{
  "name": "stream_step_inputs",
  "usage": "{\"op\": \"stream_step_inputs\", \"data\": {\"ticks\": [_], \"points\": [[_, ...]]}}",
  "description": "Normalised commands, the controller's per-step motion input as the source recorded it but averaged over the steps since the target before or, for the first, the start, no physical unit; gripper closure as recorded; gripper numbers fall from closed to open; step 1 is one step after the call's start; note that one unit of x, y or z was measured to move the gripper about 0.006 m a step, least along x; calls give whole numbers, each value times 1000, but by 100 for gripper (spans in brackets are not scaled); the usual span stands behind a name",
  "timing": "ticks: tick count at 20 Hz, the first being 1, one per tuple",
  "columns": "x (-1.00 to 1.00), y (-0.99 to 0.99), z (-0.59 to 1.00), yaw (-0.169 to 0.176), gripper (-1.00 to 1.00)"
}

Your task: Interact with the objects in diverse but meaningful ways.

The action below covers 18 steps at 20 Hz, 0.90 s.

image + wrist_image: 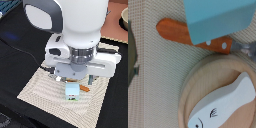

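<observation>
A pale blue-white carton [73,91] with a little green and red print stands upright on the beige placemat [42,85], right under my gripper [75,81]. The hand hides the fingers, so I cannot tell whether they close on the carton. In the wrist view the carton [218,19] is at the top edge of the picture. Below it a white elongated fish-shaped piece [223,106] lies on the tan round plate [195,85]. The yellow box and the red pepper are out of view.
A wooden-handled knife [188,34] lies between the carton and the plate; its handle shows beside the carton [85,88]. A dark grey pot edge [130,50] is beside the mat. A bowl [124,17] stands at the far right of the exterior view.
</observation>
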Motion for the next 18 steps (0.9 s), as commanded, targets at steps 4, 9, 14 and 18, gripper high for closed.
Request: {"op": "stream_step_inputs", "data": {"ticks": [4, 9, 14, 18], "points": [[117, -366, -33, 17, -100], [73, -403, -63, 14, -100], [54, -430, -174, 2, -100], [49, -391, -210, 8, -100]]}}
